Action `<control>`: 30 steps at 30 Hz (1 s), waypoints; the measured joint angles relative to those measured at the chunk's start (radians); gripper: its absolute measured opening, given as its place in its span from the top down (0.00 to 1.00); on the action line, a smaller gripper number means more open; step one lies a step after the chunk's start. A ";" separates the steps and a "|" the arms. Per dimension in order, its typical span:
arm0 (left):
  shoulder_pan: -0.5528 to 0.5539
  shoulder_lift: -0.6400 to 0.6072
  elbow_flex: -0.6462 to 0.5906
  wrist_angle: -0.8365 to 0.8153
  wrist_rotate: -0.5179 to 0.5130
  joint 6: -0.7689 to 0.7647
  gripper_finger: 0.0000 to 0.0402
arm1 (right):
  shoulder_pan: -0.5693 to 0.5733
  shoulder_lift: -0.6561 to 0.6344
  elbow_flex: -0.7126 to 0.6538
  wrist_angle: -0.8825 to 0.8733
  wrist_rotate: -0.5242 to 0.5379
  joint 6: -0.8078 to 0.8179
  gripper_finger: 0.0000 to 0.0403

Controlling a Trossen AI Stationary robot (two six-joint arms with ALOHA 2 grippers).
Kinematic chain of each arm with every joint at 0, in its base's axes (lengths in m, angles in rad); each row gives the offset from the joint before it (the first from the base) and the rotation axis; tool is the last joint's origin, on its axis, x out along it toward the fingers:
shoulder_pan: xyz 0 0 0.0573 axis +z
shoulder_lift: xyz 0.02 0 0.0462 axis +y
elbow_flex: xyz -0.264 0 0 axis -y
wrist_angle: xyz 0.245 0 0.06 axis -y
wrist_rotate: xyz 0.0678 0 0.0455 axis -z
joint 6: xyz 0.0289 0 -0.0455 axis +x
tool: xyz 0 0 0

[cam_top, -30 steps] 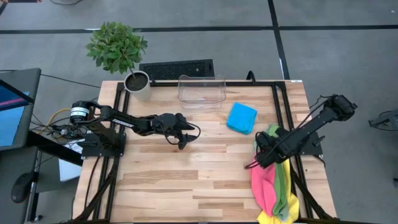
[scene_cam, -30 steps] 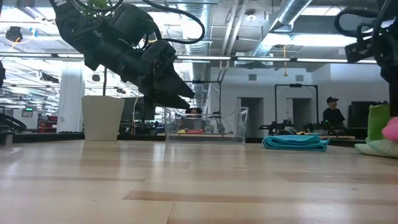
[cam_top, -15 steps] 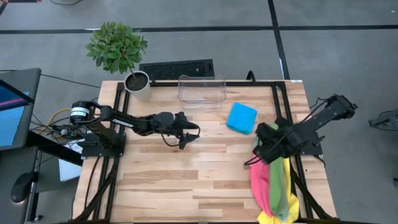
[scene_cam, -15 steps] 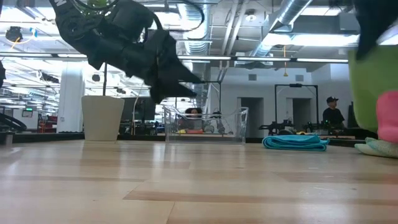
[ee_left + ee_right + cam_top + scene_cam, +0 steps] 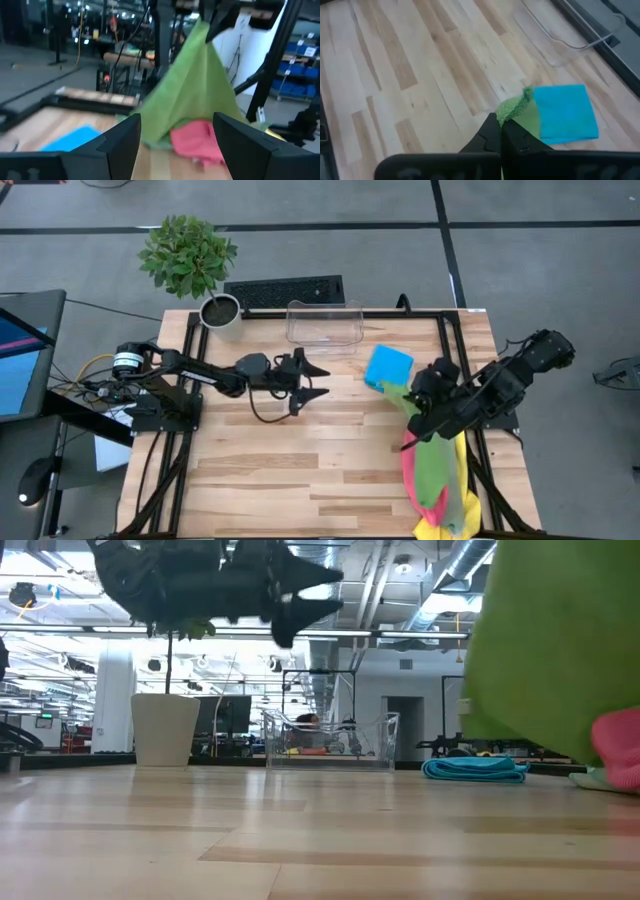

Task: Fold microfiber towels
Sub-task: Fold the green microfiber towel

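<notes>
Green towel (image 5: 432, 465) in pinched right fingers (image 5: 501, 131), no legible writing anywhere.

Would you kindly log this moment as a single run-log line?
right end effector: shut on green towel, lifted off pile | left end effector: open, mid-table, empty | blue towel: folded beside clear bin

Grey floor (image 5: 520, 270) with dark seams lies all around my wooden table (image 5: 300, 470), and a leafy potted plant (image 5: 190, 255) and a black keyboard (image 5: 284, 290) sit at its far edge. Looking level, I see a big open hall behind: white walls, silver ducts (image 5: 400, 570) overhead, long ceiling lights, dark doorways and black metal frames.
</notes>
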 joint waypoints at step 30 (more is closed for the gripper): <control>-0.070 0.637 0.622 -0.255 -0.143 0.318 0.32 | 0.073 0.026 0.001 0.033 -0.045 -0.006 0.97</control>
